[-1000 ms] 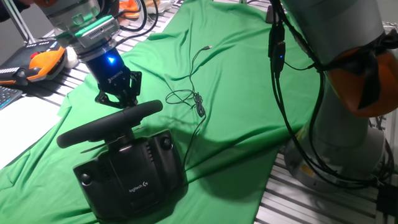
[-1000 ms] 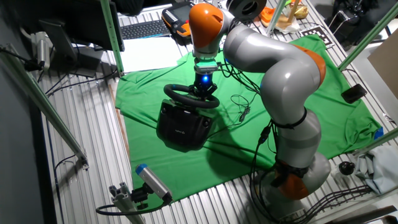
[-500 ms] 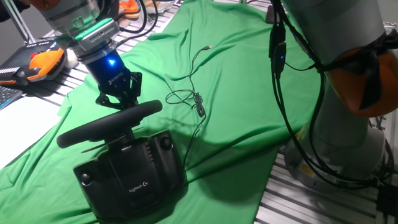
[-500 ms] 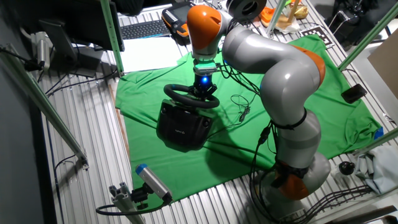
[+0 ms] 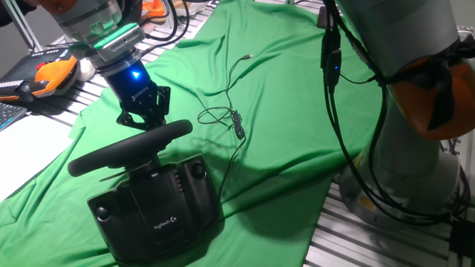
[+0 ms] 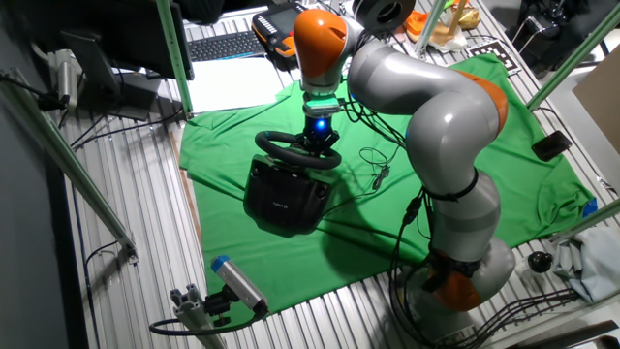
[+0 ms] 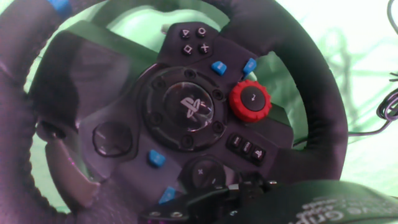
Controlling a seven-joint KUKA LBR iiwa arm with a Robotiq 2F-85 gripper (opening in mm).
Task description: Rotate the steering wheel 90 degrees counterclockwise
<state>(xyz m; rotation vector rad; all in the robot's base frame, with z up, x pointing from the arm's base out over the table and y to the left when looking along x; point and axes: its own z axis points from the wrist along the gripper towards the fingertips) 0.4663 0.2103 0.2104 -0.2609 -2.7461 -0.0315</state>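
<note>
The black steering wheel point(image 5: 130, 148) is seen edge-on, tilted on its boxy black base point(image 5: 159, 208) with a small white logo, on a green cloth. My gripper point(image 5: 145, 122) reaches down onto the far side of the rim and is closed on it. In the other fixed view the gripper point(image 6: 316, 139) sits at the back of the wheel point(image 6: 295, 153). The hand view is filled by the wheel's face: the hub point(image 7: 189, 112), a red dial point(image 7: 250, 101) to its right, and the thick rim point(image 7: 311, 81). The button cluster stands at the top.
A thin black cable point(image 5: 230, 111) lies on the green cloth point(image 5: 282, 89) right of the wheel. An orange-and-black tool point(image 5: 52, 74) lies at the left edge. The arm's own base point(image 5: 415, 148) stands at the right. A keyboard point(image 6: 228, 44) lies behind the cloth.
The gripper and the far end of the rim have shifted very slightly. The base has not moved.
</note>
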